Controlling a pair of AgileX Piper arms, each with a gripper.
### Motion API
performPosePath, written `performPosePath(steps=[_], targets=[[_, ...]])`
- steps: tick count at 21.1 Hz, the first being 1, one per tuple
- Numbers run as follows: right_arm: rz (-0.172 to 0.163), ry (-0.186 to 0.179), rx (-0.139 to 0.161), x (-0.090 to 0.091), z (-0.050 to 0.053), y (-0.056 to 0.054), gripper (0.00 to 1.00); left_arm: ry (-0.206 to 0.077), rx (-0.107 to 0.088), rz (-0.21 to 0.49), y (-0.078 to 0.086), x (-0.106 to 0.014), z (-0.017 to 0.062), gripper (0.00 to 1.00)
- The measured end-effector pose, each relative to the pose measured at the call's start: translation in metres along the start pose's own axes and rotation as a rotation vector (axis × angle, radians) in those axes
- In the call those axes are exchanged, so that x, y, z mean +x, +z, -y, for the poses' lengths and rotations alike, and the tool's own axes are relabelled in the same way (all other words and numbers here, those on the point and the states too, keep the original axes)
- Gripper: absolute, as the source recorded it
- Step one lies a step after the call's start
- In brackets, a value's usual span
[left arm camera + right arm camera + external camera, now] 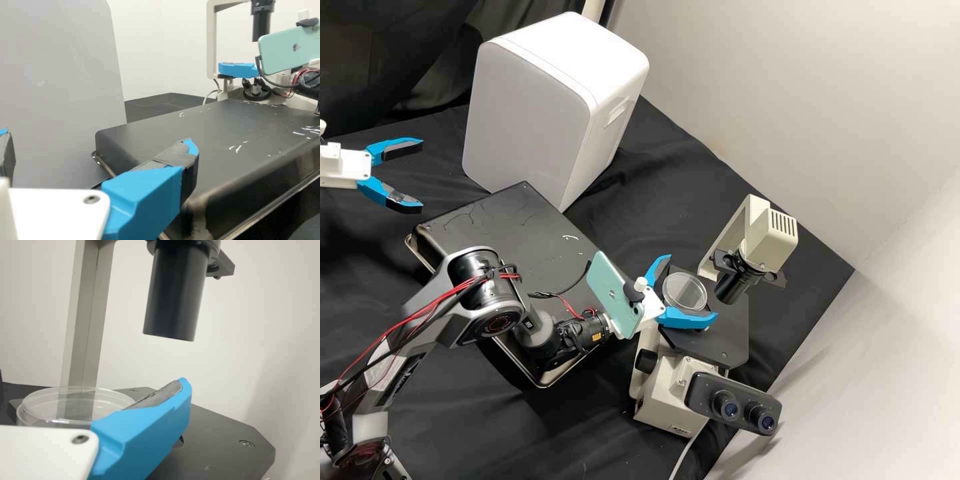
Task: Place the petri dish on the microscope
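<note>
A clear round petri dish (685, 291) lies flat on the black stage (728, 327) of the white microscope (667, 393), just beside the dark condenser tube (732, 285). My right gripper (691, 287) is open around it, one blue finger on each side of the rim. In the right wrist view the dish (70, 402) sits on the stage beside my finger (150, 425), under the dark tube (175, 290). My left gripper (420, 172) hangs open and holds nothing at the bench's far left, well away from the microscope, facing the black slab (240, 130).
A tall white box (553, 100) stands at the back. A flat black slab (513, 233) lies between the box and the microscope, under the right arm. The microscope's eyepieces (743, 410) jut out at the front. A pale wall borders the bench on the right.
</note>
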Motion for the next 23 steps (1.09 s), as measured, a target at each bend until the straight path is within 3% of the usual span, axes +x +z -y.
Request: performPosePath(steps=[6, 15, 23], targets=[[-0.011, -0.014, -0.014, 0.001, -0.002, 0.001, 1.00, 0.000, 0.000, 0.000, 0.000, 0.000, 0.0000, 1.00], [-0.080, -0.056, -0.053, 0.010, 0.002, 0.005, 1.00, 0.000, 0.000, 0.000, 0.000, 0.000, 0.0000, 1.00], [-0.093, -0.066, -0.065, 0.010, 0.001, 0.007, 1.00, 0.001, -0.002, -0.006, -0.001, 0.000, -0.0002, 1.00]])
